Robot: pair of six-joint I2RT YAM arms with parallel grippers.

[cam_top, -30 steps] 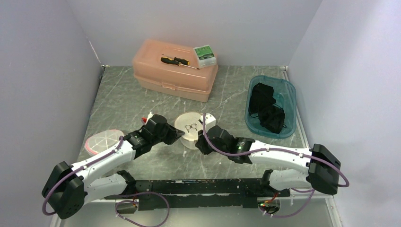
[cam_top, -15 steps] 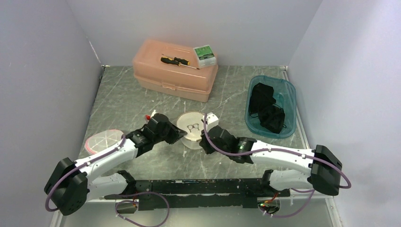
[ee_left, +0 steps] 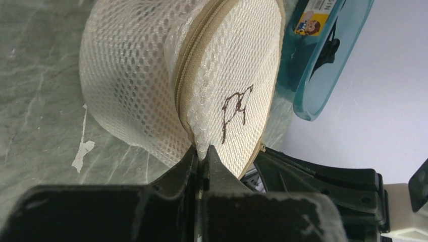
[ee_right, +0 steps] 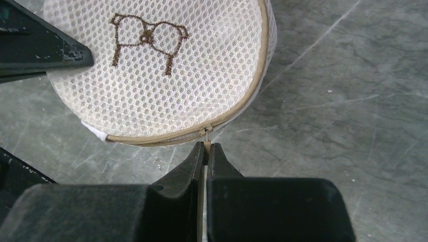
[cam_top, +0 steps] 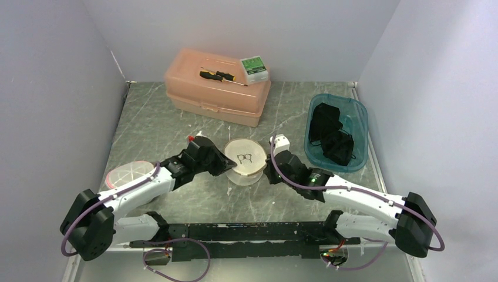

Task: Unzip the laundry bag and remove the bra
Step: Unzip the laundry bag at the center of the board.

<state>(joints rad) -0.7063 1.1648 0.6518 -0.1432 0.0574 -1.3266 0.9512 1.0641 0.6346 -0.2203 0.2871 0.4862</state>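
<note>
Both left gripper (ee_left: 202, 154) and right gripper (ee_right: 206, 149) pinch the laundry bag (cam_top: 245, 158).

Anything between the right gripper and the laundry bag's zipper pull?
Nothing visible. The right gripper has its jaws shut on the zipper pull at the rim of the laundry bag; the left gripper pinches its opposite side.

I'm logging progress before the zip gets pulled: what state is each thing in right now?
laundry bag: zipped shut along the seam in view.
left gripper: shut on the laundry bag's mesh edge.
right gripper: shut on the zipper pull.
toolbox: lid closed, screwdriver lying on top.
teal bin: open, holding black items.
</note>
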